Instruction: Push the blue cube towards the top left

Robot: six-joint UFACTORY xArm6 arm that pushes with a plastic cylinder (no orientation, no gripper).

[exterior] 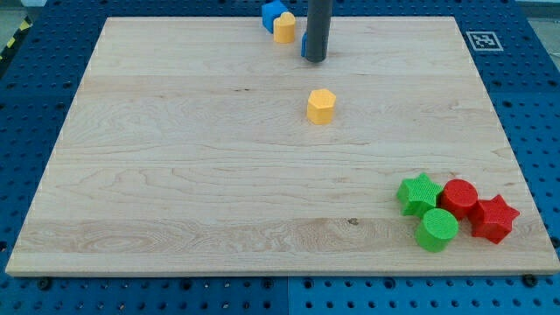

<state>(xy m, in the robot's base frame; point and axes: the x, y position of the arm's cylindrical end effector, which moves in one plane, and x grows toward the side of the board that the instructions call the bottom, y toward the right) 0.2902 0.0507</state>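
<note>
My tip (316, 59) rests on the board near the top edge, a little right of centre. A blue block (304, 45) shows only as a thin sliver at the rod's left side; the rod hides most of it, so I cannot make out its shape. A second blue block (272, 12) sits at the board's top edge, to the left of the tip. A yellow block (284, 28) touches its lower right side.
A yellow hexagonal block (321, 106) lies below the tip near the board's middle. At the bottom right sit a green star (418, 193), a red cylinder (459, 198), a red star (494, 218) and a green cylinder (436, 229), clustered together.
</note>
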